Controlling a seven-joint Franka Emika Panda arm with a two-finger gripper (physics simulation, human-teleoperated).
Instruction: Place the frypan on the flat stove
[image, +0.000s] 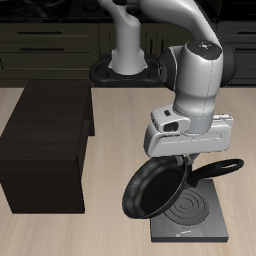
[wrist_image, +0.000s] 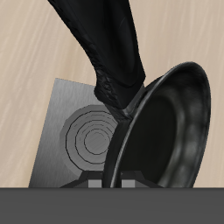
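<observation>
The gripper (image: 185, 158) hangs over the stove (image: 192, 218), its fingers hidden behind the hand's pale body in the exterior view; the wrist view shows it clamped on the pan's rim, with the handle running diagonally up across the view. The pan (image: 152, 190) is in the air, clear of the table (image: 110, 225), tilted steeply so its open side faces the dark brown cabinet and its rim dips toward the stove's near corner. In the exterior view the pan overlaps the stove's edge on the cabinet side; whether its low rim touches the slab I cannot tell. The handle's free end (image: 222, 168) sticks out past the hand, above the stove's back edge.

The stove lies flat near the table's front edge, its pale rings (wrist_image: 90, 138) partly covered by the pan (wrist_image: 166, 131) in the wrist view. A dark brown cabinet (image: 45, 150) stands beside it, well apart. No writing, brand or label can be read on any of these things.
</observation>
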